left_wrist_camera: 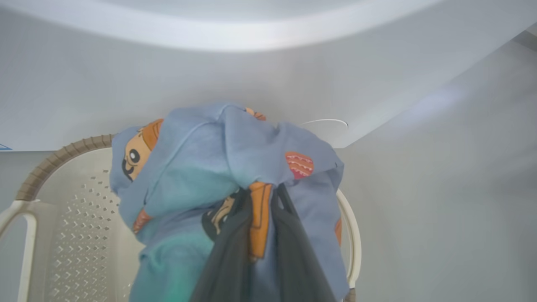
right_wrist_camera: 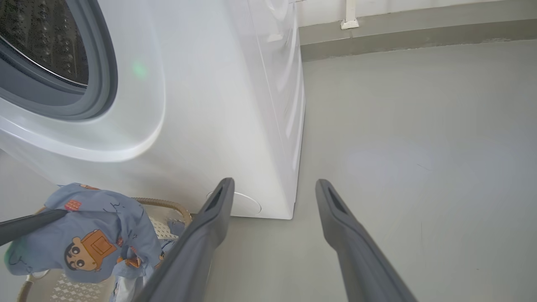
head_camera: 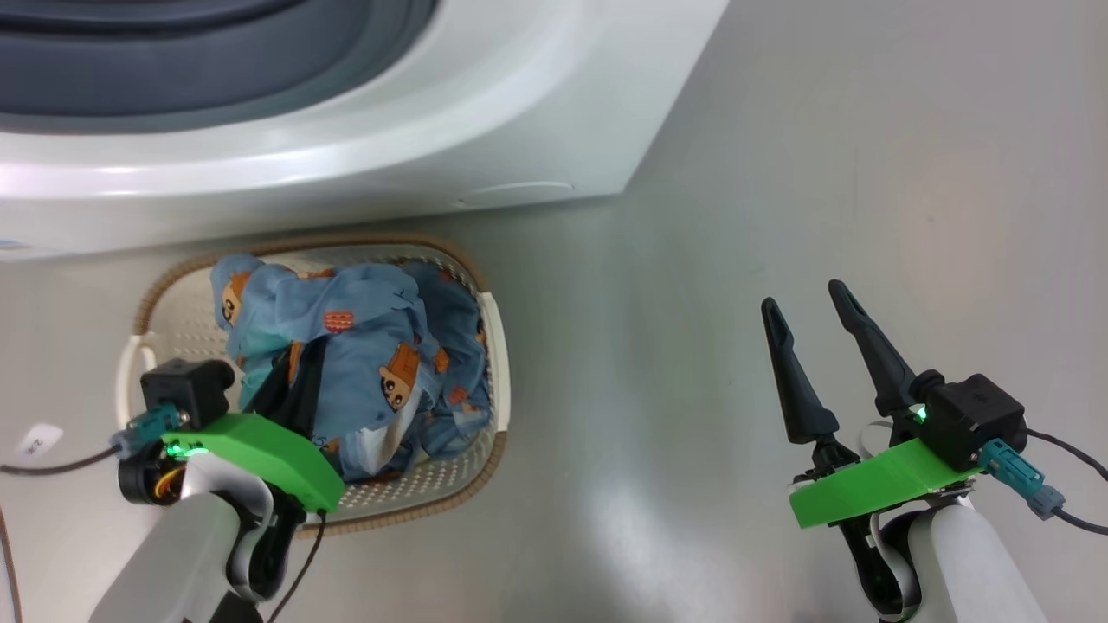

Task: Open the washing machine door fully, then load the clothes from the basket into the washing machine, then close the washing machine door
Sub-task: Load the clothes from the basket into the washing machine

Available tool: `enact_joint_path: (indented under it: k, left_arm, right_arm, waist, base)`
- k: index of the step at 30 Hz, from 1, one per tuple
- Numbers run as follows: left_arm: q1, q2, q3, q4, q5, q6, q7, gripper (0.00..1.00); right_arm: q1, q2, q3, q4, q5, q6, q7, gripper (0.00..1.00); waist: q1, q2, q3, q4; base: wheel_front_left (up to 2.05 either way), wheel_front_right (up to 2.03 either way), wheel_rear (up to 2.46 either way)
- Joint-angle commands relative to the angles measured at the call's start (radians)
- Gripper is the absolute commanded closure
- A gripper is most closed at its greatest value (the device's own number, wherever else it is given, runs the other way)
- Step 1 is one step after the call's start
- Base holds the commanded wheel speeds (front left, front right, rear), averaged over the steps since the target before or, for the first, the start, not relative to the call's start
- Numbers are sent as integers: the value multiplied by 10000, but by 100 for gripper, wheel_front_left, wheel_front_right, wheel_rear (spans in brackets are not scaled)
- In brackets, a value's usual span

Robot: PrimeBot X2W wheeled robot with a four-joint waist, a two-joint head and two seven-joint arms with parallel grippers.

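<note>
The cream basket [head_camera: 498,363] stands on the floor just in front of the white washing machine [head_camera: 433,138]. The light blue clothes [head_camera: 363,346] with orange cartoon figures fill it. My left gripper [head_camera: 293,372] is shut on a fold of the clothes [left_wrist_camera: 209,155], and the cloth hangs around both dark fingertips [left_wrist_camera: 228,251]. From the right wrist the bundle [right_wrist_camera: 96,235] stands bunched up above the basket rim [right_wrist_camera: 168,204]. The steel drum [right_wrist_camera: 42,37] and grey gasket [head_camera: 173,61] are uncovered; the door is out of view. My right gripper [head_camera: 809,307] hangs open over bare floor, holding nothing.
The round filter cap [head_camera: 515,192] sits low on the machine's front corner. Grey floor [head_camera: 779,173] spreads to the machine's right as far as a wall skirting [right_wrist_camera: 398,33]. A small white label [head_camera: 39,439] lies on the floor left of the basket.
</note>
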Motion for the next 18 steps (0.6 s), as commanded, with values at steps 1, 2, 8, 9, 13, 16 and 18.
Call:
enact_joint_path:
  k: [1,2,8,9,13,16,18]
  left_arm:
    - [411,207,634,-449,312,-15,-106,100]
    - [540,147,806,-589,389,-15,-106,100]
    - [1204,-54,1640,-1491,994,-15,-106,100]
    - [1312,-85,1788,-1650,1115,-15,-106,100]
    - [1681,-189,2291,-2192,1465,-15,-106,100]
    - [2069,-297,2815,-2751,1807,-15,-106,100]
    - [2295,-355,3109,-3156,2070,-15,-106,100]
  right_arm:
    - [197,26,196,-123,-59,27,-118,0]
    - [202,26,158,-96,-36,27,-118,0]
    - [346,26,-78,76,13,27,-118,0]
    - [390,26,-111,96,4,27,-118,0]
    - [538,26,-227,137,14,27,-118,0]
    - [707,26,-489,128,63,27,-118,0]
    - [832,26,-604,119,34,27,-118,0]
  waist:
    - [0,0,-587,386]
    - [0,0,-699,419]
    - [0,0,-1359,561]
    - [0,0,-1483,580]
    - [0,0,-1887,612]
    - [0,0,-2297,634]
    - [0,0,-2556,667]
  base:
    - [0,0,0]
    - [0,0,0]
    - [0,0,0]
    - [0,0,0]
    - [0,0,0]
    - [0,0,0]
    - [0,0,0]
